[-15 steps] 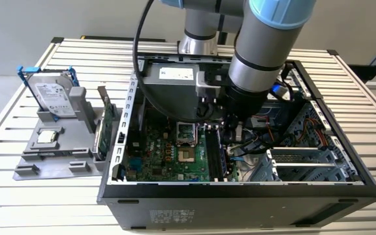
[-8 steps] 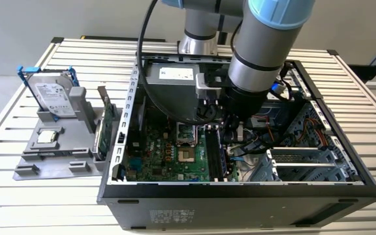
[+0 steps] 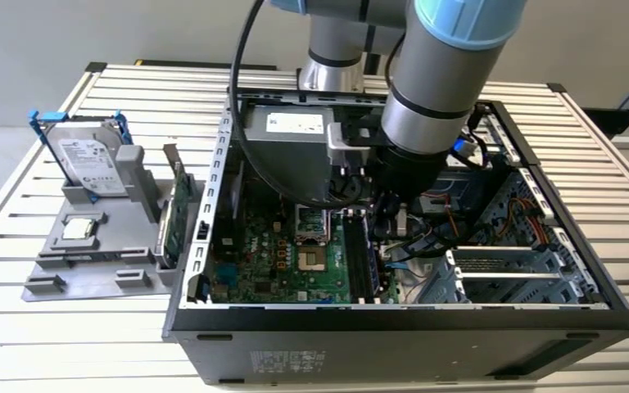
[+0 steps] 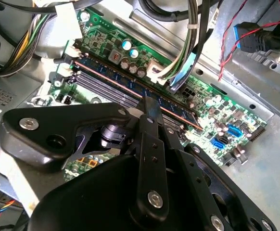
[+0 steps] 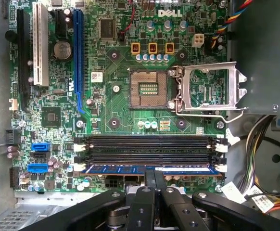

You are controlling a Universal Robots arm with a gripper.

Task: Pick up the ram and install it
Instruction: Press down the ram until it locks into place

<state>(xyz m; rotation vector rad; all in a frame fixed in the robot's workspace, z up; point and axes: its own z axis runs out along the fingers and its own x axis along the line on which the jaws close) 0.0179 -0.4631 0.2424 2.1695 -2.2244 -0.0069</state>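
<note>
While seated in its slot, ram — fingers closed (on it).

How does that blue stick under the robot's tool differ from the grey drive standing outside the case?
The ram is long, thin and blue, lying edge-on in a motherboard slot inside the case; the hard drive is a broad silver slab, standing upright in a blue bracket on the grey holder. The tool sits at the ram; the drive stands apart.
</note>
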